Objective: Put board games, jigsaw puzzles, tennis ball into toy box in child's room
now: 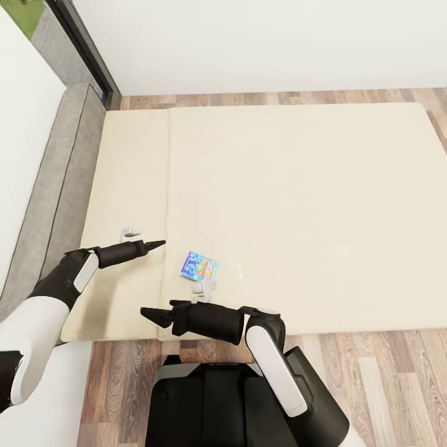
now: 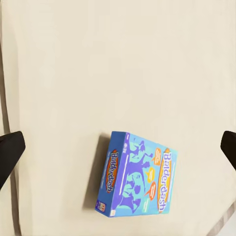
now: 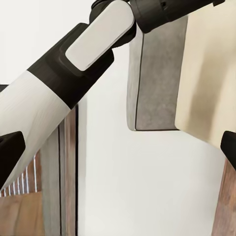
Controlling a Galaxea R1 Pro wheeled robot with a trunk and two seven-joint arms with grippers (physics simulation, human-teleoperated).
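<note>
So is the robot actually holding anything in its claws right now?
No. Both grippers are open and empty. The left gripper hovers over the bed near the blue board game, which lies untouched; the right gripper holds nothing.

The bed (image 1: 310, 186) stands on the wooden floor (image 1: 385, 372), its beige mattress split in two parts, with a grey headboard (image 1: 59, 186). A small blue board game (image 1: 199, 266) lies flat near the mattress's front edge.

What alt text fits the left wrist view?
A small blue game box lettered Balderdash lies flat on the beige bed, seen from above. The dark tips of the open left tool's fingers show at both side edges, well apart and clear of the box.
</note>
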